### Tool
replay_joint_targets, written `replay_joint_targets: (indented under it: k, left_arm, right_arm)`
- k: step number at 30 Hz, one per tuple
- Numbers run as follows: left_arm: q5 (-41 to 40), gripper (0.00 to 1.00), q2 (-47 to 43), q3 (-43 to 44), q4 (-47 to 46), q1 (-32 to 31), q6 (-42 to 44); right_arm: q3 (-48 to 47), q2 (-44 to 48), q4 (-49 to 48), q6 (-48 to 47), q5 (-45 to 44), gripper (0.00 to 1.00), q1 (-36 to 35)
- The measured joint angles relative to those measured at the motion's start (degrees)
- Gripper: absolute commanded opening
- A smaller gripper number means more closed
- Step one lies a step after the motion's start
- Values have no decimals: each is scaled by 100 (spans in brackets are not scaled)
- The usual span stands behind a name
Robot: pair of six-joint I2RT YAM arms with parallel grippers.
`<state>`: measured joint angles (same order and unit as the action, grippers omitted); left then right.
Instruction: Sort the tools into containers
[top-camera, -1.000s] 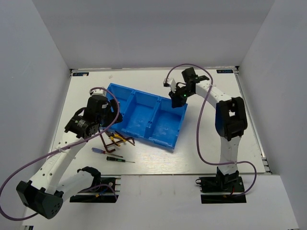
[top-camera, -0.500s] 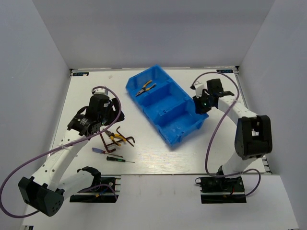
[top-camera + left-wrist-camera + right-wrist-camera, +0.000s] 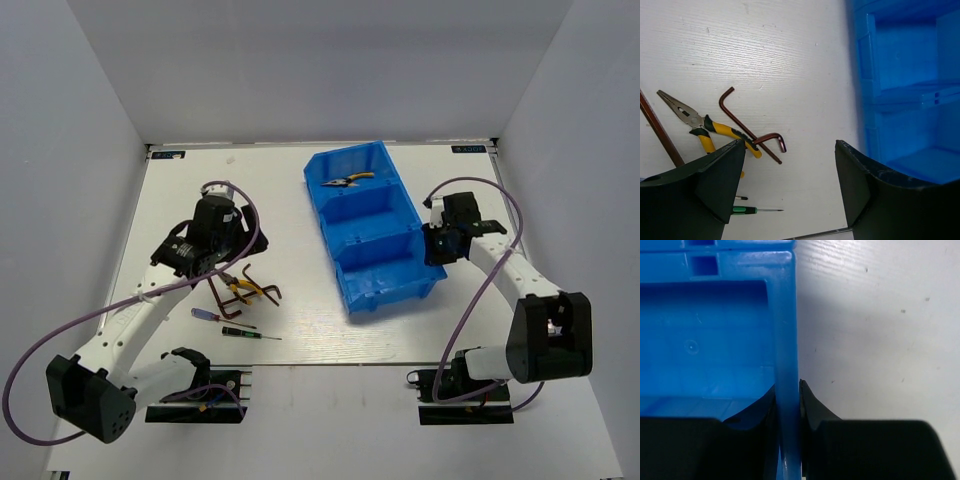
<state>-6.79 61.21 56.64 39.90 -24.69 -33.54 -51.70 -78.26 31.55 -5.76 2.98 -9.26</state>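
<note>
The blue bin (image 3: 323, 220) stands right of centre, its three compartments in a row front to back. One yellow-handled pliers (image 3: 350, 180) lies in the far compartment. My right gripper (image 3: 437, 246) is shut on the bin's right wall (image 3: 782, 340), one finger inside and one outside (image 3: 788, 390). My left gripper (image 3: 220, 258) is open and empty above the table (image 3: 790, 145). Below it lie the other pliers (image 3: 243, 288) (image 3: 700, 127), three brown hex keys (image 3: 262, 291) (image 3: 213, 288), a blue-handled screwdriver (image 3: 212, 315) and a black-handled screwdriver (image 3: 245, 333).
White walls close in the table on the left, back and right. The bin's middle and near compartments hold nothing that shows. Purple cables loop from both arms. The arm bases stand at the near edge.
My right gripper has pulled the bin to the right and turned it, so its long side now runs front to back. My left arm has shifted slightly; the loose tools have not moved.
</note>
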Motion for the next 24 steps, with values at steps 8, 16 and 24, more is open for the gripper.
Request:
replay_joint_targets:
  k: [8, 16, 24]
  left_arm:
    - [170, 82, -61, -573, -179, 0, -221]
    - [186, 82, -173, -658, -238, 0, -326]
    - [164, 82, 361, -621, -289, 0, -343]
  right_arm:
    - [385, 404, -138, 1139, -210, 0, 109]
    - [555, 551, -308, 1506, -280, 0, 313]
    - [675, 649, -457, 1316, -136, 0, 334]
